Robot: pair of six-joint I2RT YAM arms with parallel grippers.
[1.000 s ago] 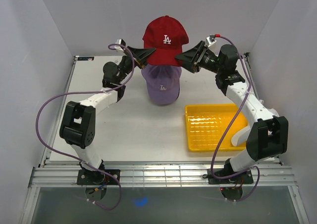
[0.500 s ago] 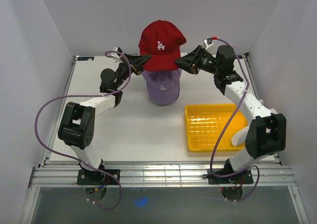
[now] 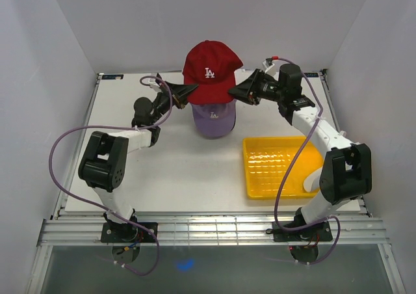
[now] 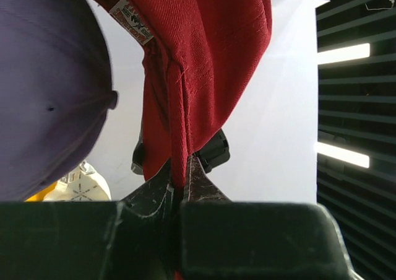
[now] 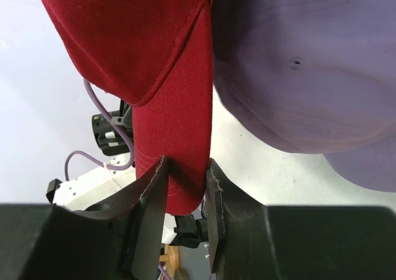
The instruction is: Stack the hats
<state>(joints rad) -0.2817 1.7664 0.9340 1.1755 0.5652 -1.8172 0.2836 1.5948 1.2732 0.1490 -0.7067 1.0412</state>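
From above, I am holding the red hat [image 3: 211, 69] between both my arms, right over the lavender hat [image 3: 213, 118], which is sitting at the far middle of the table [image 3: 162, 170]. That view is partly hiding my fingertips. My wrist cameras are showing them. My left gripper [image 4: 180, 187] is pinching a fold of the red fabric, its jaws pressed nearly together on the cloth. My right gripper [image 5: 184, 184] is clamping the red hat's edge band, its jaws held apart only by the band. Both wrist views are showing the lavender crown just beside the hanging red cloth. I cannot tell whether the two are touching.

My left wrist is also catching a pale seamed dome [image 4: 80, 184] low beside the lavender hat, which the overhead view is only partly showing. I cannot tell what it is.

I am counting two hats plainly in sight, one yellow tray [image 3: 279, 167] to the right of them, and two grippers, each on the red hat.

Against half a second ago, the red hat is hanging lower and covering more of the lavender one.
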